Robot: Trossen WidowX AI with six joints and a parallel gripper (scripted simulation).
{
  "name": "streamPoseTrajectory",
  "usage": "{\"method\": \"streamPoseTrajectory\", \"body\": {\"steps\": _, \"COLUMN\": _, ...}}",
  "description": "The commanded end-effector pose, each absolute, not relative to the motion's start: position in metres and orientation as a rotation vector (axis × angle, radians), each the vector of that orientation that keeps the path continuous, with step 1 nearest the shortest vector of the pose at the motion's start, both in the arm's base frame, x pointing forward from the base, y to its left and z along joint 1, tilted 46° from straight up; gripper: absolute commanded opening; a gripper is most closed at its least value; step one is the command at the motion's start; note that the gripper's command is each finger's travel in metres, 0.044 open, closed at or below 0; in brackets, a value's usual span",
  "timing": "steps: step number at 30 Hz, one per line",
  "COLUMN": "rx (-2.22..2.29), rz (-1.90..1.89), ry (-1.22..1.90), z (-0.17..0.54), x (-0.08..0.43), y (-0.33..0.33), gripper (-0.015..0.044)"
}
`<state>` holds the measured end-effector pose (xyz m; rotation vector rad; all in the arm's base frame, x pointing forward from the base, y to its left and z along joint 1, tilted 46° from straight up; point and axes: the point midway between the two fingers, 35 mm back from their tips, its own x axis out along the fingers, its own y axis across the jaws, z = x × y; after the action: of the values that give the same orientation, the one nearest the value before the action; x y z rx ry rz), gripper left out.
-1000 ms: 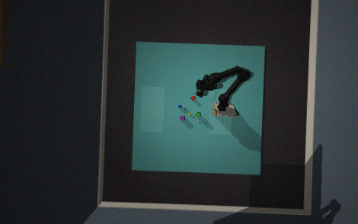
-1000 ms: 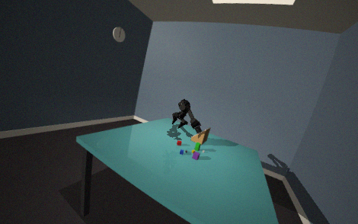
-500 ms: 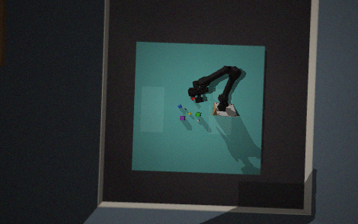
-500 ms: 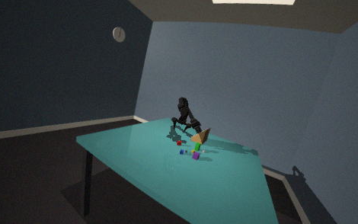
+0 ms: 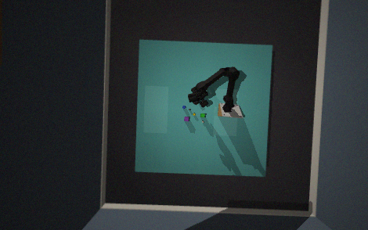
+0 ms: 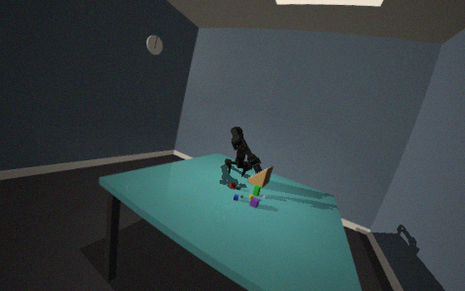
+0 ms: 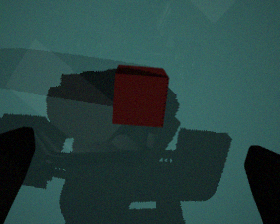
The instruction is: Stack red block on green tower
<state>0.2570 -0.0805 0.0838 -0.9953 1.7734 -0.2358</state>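
The red block (image 6: 232,186) (image 7: 140,100) lies on the table in the gripper's shadow; the arm hides it in the top view. My gripper (image 5: 198,101) (image 6: 236,173) (image 7: 143,149) is open and empty, above the table. In the wrist view the block shows between the two fingers sideways, but farther up the picture than their tips. The green tower (image 5: 203,115) (image 6: 256,190) stands upright, apart from the red block, on the side toward the arm's base. It is not in the wrist view.
A purple block (image 5: 186,119) (image 6: 254,202), a blue piece (image 5: 184,107) (image 6: 235,197) and a small yellow piece (image 5: 194,114) (image 6: 251,197) lie near the tower, with tiny bits among them. A tan wedge-like piece (image 5: 219,110) (image 6: 262,178) is at the arm's base.
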Motion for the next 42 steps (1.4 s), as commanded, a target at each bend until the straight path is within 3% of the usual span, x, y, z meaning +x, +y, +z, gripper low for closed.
{"method": "streamPoseTrajectory", "body": {"steps": 1, "rx": -0.995, "rz": -0.223, "ry": 1.777, "z": 0.08, "x": 0.258, "y": -0.083, "gripper": 0.044}}
{"method": "streamPoseTrajectory", "body": {"steps": 42, "rx": -0.998, "rz": -0.227, "ry": 1.777, "z": 0.024, "x": 0.246, "y": -0.144, "gripper": 0.044}}
